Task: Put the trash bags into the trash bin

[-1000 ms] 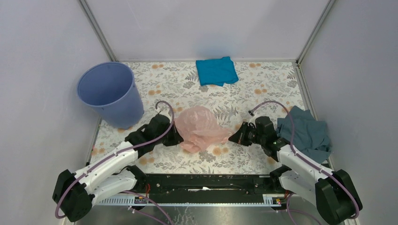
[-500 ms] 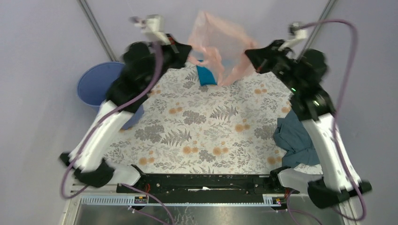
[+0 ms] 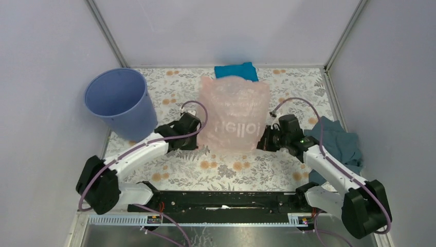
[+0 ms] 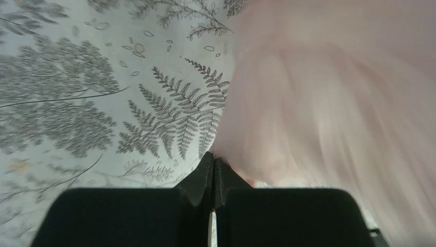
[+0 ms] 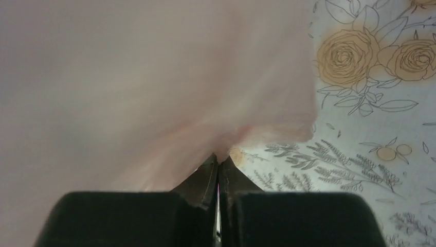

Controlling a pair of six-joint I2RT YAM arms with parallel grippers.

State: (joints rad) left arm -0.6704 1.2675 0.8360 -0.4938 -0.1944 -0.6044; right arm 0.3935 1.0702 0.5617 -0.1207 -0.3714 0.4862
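The pale-pink trash bag (image 3: 235,113) stands puffed up and spread wide over the middle of the floral table, with white lettering showing on its face. My left gripper (image 3: 198,139) is shut on its lower left edge, and my right gripper (image 3: 260,141) is shut on its lower right edge. In the left wrist view the shut gripper (image 4: 213,159) pinches the pink film of the trash bag (image 4: 329,103). Likewise, in the right wrist view the gripper (image 5: 220,159) nips the trash bag (image 5: 154,77). The lavender-blue trash bin (image 3: 121,100) stands upright at the far left, apart from the bag.
A bright blue folded cloth (image 3: 235,71) lies at the back, partly behind the bag. Next to the right arm a grey-blue cloth (image 3: 334,144) is heaped at the table's right edge. Grey walls close in the table on three sides.
The bag lay crumpled a second ago. Both arms then swung it high in the air and have come back down low, and the bag now stands billowed out between them.
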